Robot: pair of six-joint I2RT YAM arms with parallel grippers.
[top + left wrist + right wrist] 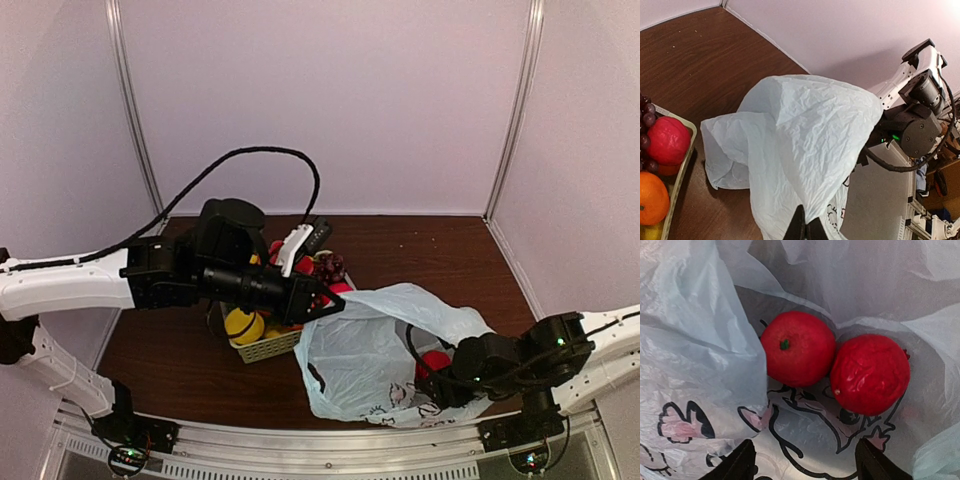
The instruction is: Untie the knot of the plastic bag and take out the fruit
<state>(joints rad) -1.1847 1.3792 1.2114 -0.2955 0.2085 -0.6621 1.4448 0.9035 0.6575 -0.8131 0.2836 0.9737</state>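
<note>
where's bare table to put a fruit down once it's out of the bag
Bare table lies between the bag and the back wall, and left of the bag in front of the basket. Crowded: the middle, where basket, left claw and bag meet, and inside the bag, where the right claw faces two red fruits.

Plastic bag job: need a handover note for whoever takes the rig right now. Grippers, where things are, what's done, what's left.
Left gripper: shut on a pinch of the plastic bag, holding that edge up.
Right gripper: open and empty, inside the bag's mouth, pointed at a smooth red fruit and a wrinkled red fruit lying side by side on the bag's floor.
Basket, left of the bag: holds grapes, an orange, a red piece and a yellow piece.
Done: no knot visible, and the bag is open.
Left: lift out the two red fruits. More may be hidden under the film.
</note>
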